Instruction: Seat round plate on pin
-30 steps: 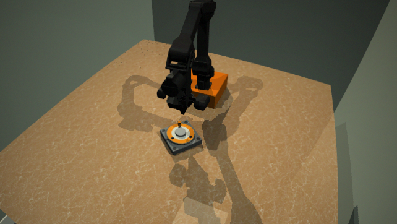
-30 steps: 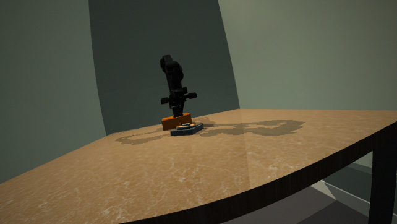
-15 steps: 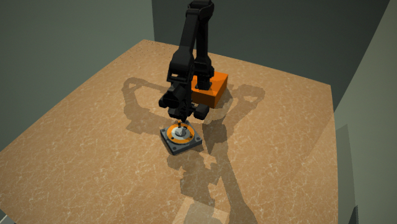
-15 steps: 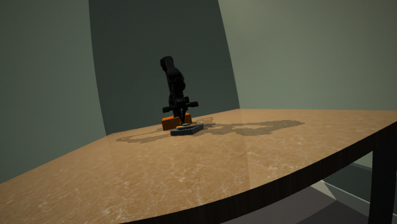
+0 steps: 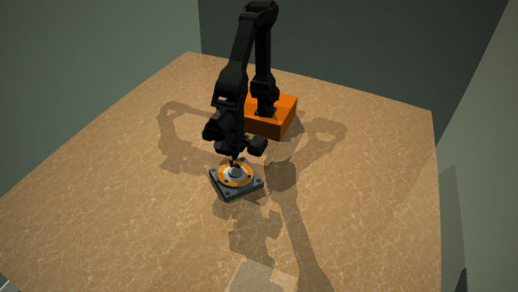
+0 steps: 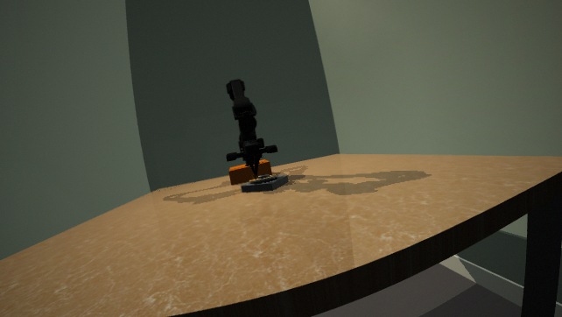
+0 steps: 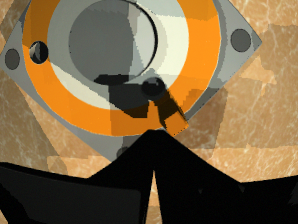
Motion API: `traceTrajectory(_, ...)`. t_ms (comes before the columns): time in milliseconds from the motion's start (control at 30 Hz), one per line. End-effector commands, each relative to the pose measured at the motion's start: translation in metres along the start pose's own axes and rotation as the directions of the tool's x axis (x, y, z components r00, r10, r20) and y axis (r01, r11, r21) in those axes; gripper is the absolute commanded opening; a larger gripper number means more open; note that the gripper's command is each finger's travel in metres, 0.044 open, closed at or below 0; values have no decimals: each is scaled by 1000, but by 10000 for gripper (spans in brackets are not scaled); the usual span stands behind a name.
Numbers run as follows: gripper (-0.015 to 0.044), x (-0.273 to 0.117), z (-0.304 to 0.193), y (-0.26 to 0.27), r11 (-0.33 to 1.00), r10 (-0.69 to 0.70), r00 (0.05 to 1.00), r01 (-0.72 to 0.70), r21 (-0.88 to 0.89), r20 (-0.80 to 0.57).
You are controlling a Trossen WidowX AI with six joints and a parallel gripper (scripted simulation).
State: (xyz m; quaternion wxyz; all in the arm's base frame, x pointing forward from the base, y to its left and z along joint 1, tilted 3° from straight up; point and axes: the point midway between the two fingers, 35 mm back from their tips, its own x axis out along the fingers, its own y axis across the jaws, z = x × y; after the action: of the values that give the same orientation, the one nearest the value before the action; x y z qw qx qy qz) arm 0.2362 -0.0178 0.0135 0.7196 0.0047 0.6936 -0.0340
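The round orange plate (image 5: 235, 173) sits on the grey post (image 7: 113, 36) on the square grey base (image 5: 239, 188). In the wrist view its orange tab (image 7: 174, 115) points towards me, with a dark hole (image 7: 153, 87) just beside it. Another plate hole (image 7: 39, 51) is at the left. My gripper (image 7: 154, 138) is shut with nothing between the fingers. Its tips point down at the tab's outer edge, on the plate's near rim (image 5: 232, 160). I cannot tell whether the tips touch the tab. The pin is not clearly visible. In the exterior view the gripper (image 6: 254, 172) stands over the plate (image 6: 263, 178).
The arm's orange mount block (image 5: 270, 114) stands just behind the base, and also shows in the exterior view (image 6: 249, 172). The base has corner holes (image 7: 241, 40). The table's edges are far from the base on all sides.
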Motion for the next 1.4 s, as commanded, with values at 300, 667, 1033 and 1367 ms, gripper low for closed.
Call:
traceTrajectory(300, 0, 0, 13, -16, 1000, -5, 1000, 5, -1, 6)
traceTrajectory(667, 0, -2, 26, -24, 1000, -6, 1000, 6, -1, 7)
traceTrajectory(1033, 0, -3, 39, -28, 1000, -7, 1000, 7, -1, 8)
traceTrajectory(1367, 0, -4, 52, -28, 1000, -6, 1000, 7, -1, 9)
